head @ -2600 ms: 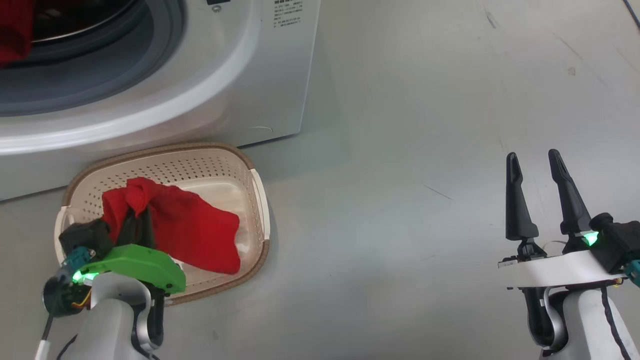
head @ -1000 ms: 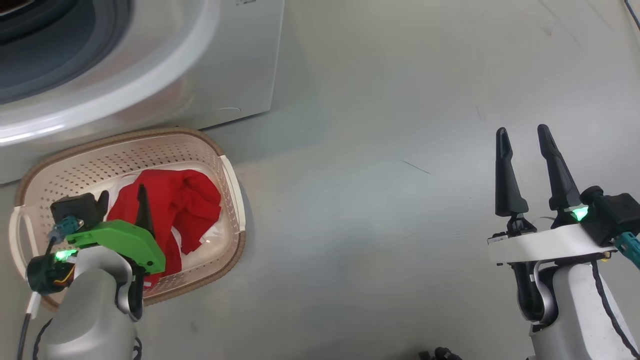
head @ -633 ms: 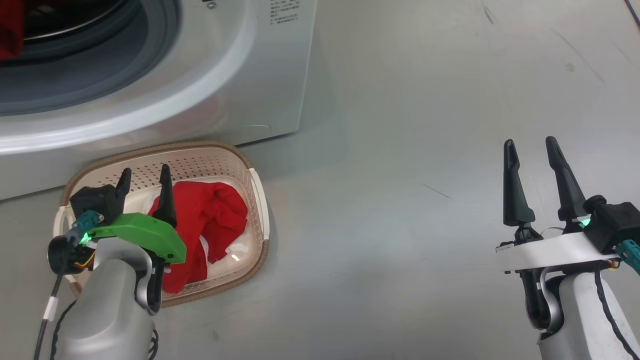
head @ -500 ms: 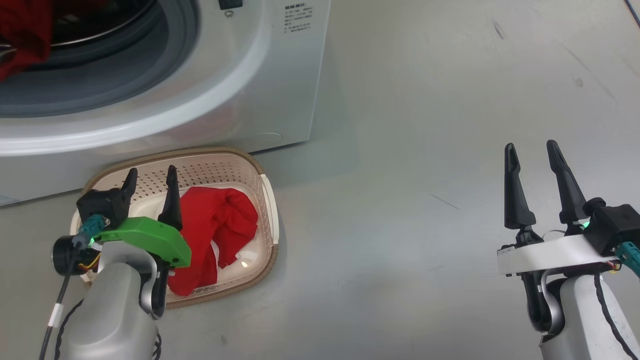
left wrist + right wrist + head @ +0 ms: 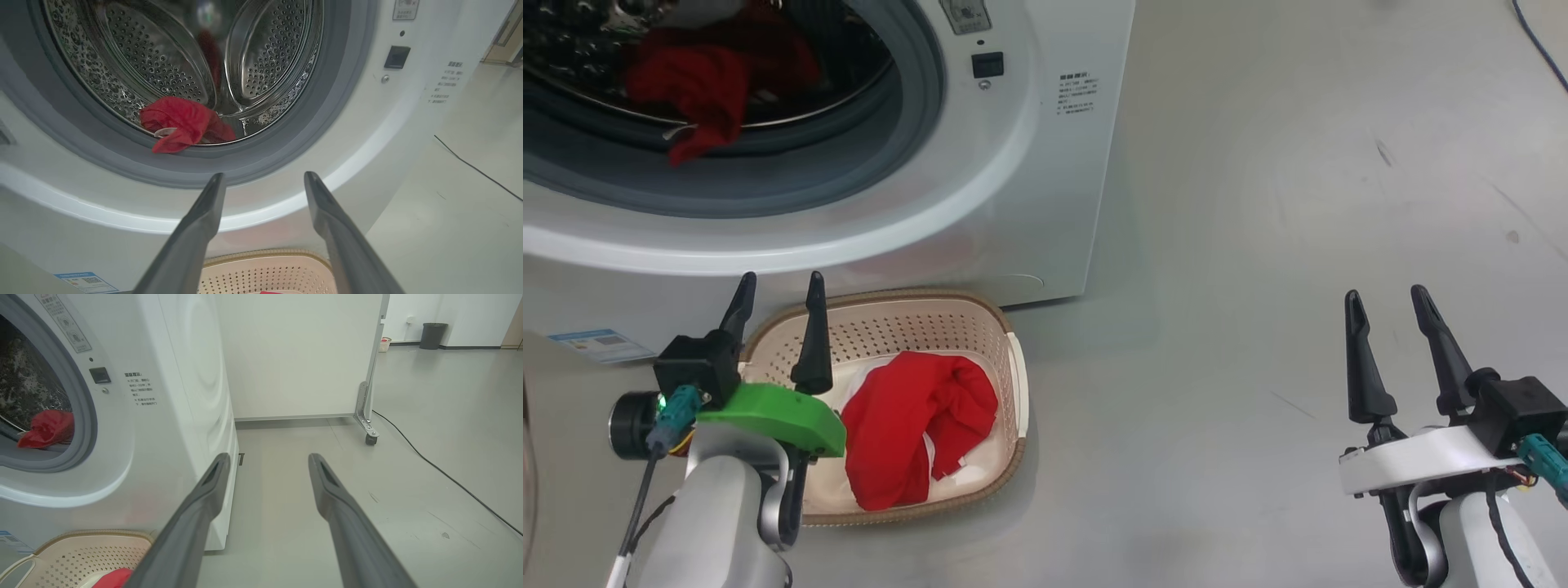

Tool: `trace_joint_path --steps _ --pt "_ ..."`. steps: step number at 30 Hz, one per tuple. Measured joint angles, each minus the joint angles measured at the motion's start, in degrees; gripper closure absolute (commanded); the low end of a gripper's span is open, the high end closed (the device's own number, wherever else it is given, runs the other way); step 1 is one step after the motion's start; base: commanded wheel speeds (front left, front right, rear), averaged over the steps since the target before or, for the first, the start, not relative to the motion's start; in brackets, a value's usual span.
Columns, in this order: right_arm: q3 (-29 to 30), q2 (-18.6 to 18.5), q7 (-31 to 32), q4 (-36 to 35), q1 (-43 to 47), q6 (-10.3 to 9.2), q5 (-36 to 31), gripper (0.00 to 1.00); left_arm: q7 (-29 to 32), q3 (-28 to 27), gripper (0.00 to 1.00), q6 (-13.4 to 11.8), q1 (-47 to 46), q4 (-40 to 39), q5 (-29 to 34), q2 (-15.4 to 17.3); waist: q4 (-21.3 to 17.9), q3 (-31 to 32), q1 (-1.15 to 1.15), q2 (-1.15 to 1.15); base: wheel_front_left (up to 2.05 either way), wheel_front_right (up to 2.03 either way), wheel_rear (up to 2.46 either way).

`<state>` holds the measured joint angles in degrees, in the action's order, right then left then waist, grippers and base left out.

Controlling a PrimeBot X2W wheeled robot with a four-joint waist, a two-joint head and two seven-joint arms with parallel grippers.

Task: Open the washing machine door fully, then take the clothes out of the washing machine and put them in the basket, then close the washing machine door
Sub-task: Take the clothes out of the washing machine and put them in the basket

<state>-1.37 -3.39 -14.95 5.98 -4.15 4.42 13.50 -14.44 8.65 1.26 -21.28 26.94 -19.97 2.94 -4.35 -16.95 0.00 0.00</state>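
The washing machine stands at the upper left with its grey-gasketed drum mouth uncovered; its door is out of view. Red clothes lie at the drum's front lip, also red clothes in the left wrist view. The cream basket sits on the floor against the machine and holds a crumpled heap of red clothes with some white cloth. My left gripper is open and empty above the basket's left end, its fingers pointing at the drum. My right gripper is open and empty, far right over bare floor.
A small blue label marks the machine's lower front. Grey floor spreads to the right of the machine. Behind it stand a white panel on casters and a dark bin; a black cable crosses the floor.
My left gripper has let the red garment drop into the basket and risen out of it, now pointing at the drum. The head camera tilted up. The right gripper stays open in place.
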Motion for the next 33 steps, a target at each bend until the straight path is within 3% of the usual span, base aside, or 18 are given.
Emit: trace_joint_path --steps 19,33 --pt "-0.7 0.1 0.0 1.1 6.0 0.02 -1.0 0.0 0.0 0.2 0.0 -2.1 14.4 -9.1 1.4 0.0 3.0 10.5 0.0 0.0 0.0 0.0 0.0" --pt "-0.8 0.2 0.0 0.5 7.6 -0.03 -1.5 0.0 0.0 1.0 0.0 -3.1 18.6 -13.5 1.4 0.0 2.6 12.3 0.0 0.0 0.0 0.0 0.0"
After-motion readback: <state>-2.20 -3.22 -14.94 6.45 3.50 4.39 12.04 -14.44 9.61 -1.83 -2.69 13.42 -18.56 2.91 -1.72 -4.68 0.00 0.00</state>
